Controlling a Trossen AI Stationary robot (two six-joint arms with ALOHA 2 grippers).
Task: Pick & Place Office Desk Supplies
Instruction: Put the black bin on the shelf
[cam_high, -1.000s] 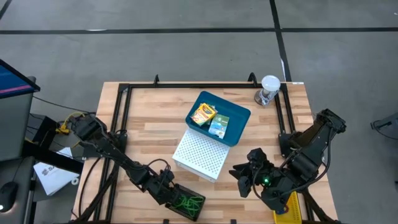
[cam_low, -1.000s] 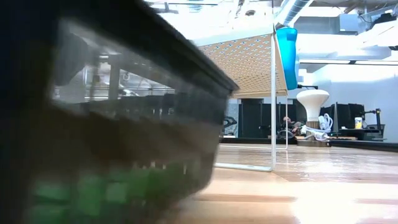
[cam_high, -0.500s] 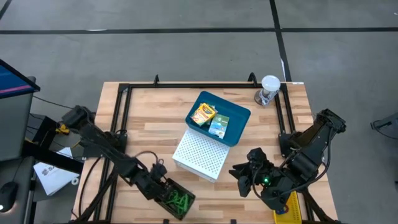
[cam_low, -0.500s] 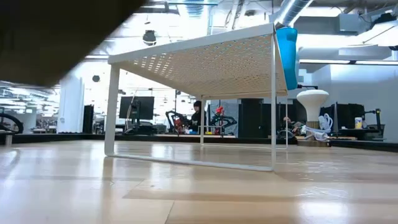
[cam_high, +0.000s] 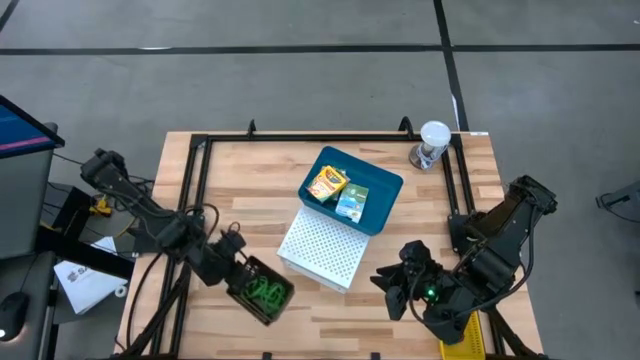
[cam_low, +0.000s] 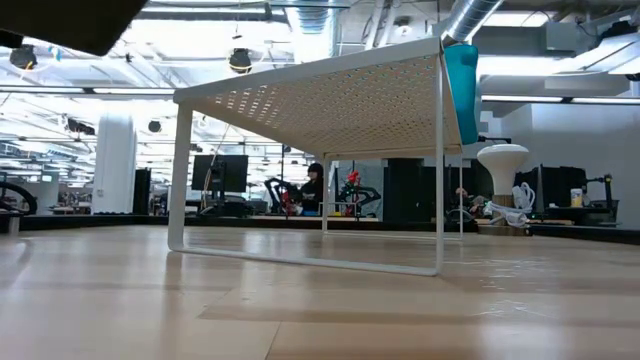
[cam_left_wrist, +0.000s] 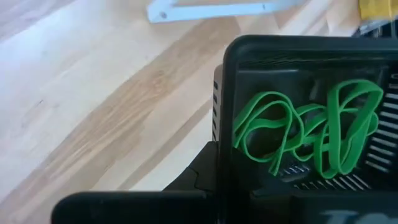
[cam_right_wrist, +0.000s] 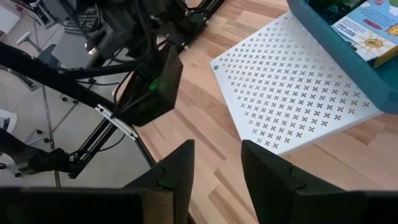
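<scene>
Holding one black tray (cam_high: 258, 291) of green bands (cam_high: 265, 291) clamped in our left gripper (cam_high: 238, 272), beside the white box (cam_high: 322, 248). One crayon box (cam_high: 327, 182) and one card box (cam_high: 352, 202) lie beyond in the blue bin (cam_high: 386, 186). Our right gripper (cam_right_wrist: 214, 162) waits apart, fingers spread, empty.

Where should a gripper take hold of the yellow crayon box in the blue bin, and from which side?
Probably from straight above, across its two long edges. The crayon box lies flat in the open blue bin, with its broad face up. The bin wall and the green card box beside it block a sideways approach.
</scene>
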